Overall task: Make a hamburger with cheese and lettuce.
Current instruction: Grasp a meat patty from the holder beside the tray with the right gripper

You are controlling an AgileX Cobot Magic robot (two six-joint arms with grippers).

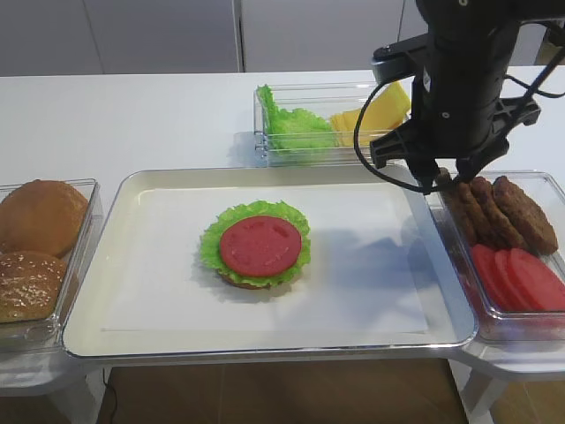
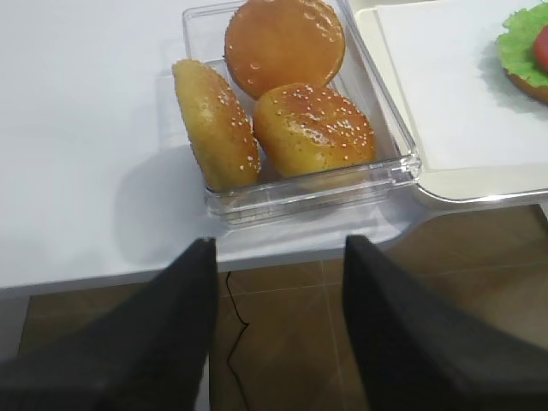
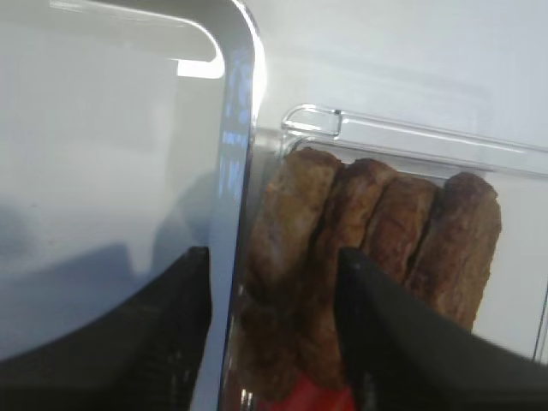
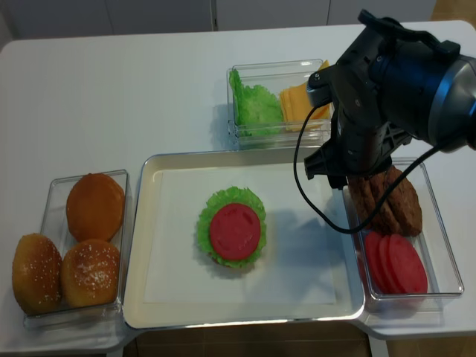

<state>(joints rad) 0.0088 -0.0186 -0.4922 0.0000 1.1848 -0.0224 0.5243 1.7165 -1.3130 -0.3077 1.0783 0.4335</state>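
Observation:
The hamburger (image 1: 260, 247) lies in the middle of the tray: a tan bun base, a frilly green leaf and a red tomato slice on top; it also shows in the other high view (image 4: 235, 230). The cheese (image 1: 381, 111) and the lettuce (image 1: 291, 125) share a clear box behind the tray. My right gripper (image 3: 274, 291) is open and empty, low over the box of brown patties (image 3: 377, 227); its fingers straddle the leftmost patty and the box's left wall. In the high view it (image 1: 448, 177) hangs at the tray's far right corner. My left gripper (image 2: 278, 282) is open and empty, off the table's front edge.
The silver tray (image 1: 106, 336) is lined with white paper. A clear box at the right holds the patties (image 1: 503, 212) and tomato slices (image 1: 521, 278). A clear box at the left holds three whole buns (image 2: 291, 94). The right arm's black cable loops over the tray's corner.

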